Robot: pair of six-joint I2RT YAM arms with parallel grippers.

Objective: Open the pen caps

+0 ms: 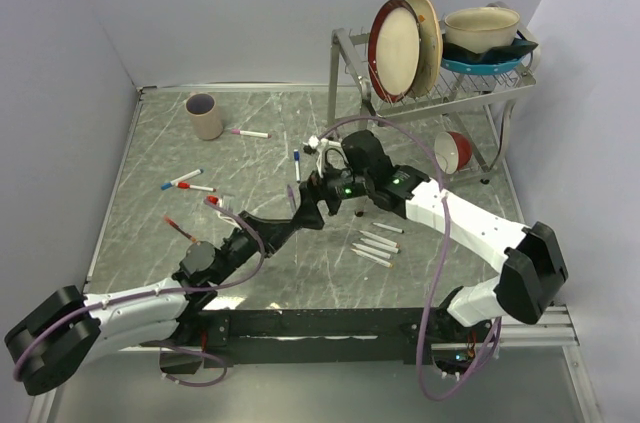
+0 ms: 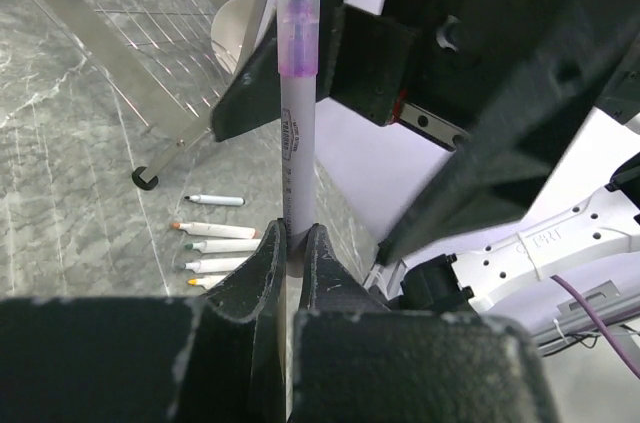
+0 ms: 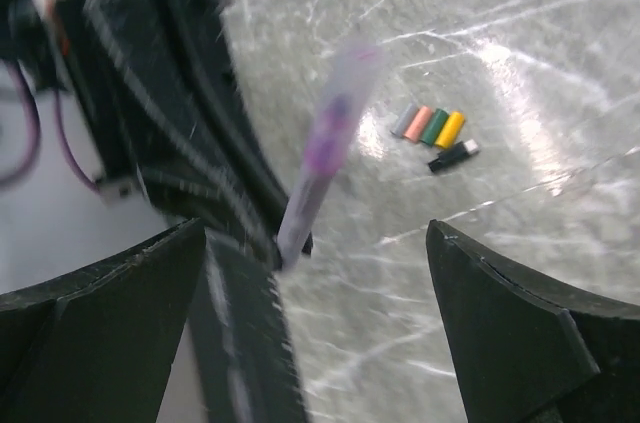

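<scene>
My left gripper (image 2: pixel 296 233) is shut on the white barrel of a pen (image 2: pixel 294 158) and holds it above the table. The pen's cap end, clear with a purple band (image 2: pixel 297 43), points at my right gripper (image 3: pixel 316 233). The right gripper is open, its fingers (image 3: pixel 110 323) wide on either side of that cap (image 3: pixel 330 133) without touching it. Both grippers meet over the table's middle (image 1: pixel 325 178). Several loose caps (image 3: pixel 430 128), grey, pink, green, yellow and black, lie in a row on the table. Several uncapped pens (image 1: pixel 375 243) lie below the right arm.
Capped pens lie at the left: a pink one (image 1: pixel 247 132), blue and red ones (image 1: pixel 185 181), and a blue one (image 1: pixel 297 165). A beige cup (image 1: pixel 204 115) stands at the back left. A dish rack (image 1: pixel 430 83) with plates and bowls is at the back right, a red bowl (image 1: pixel 455 150) under it.
</scene>
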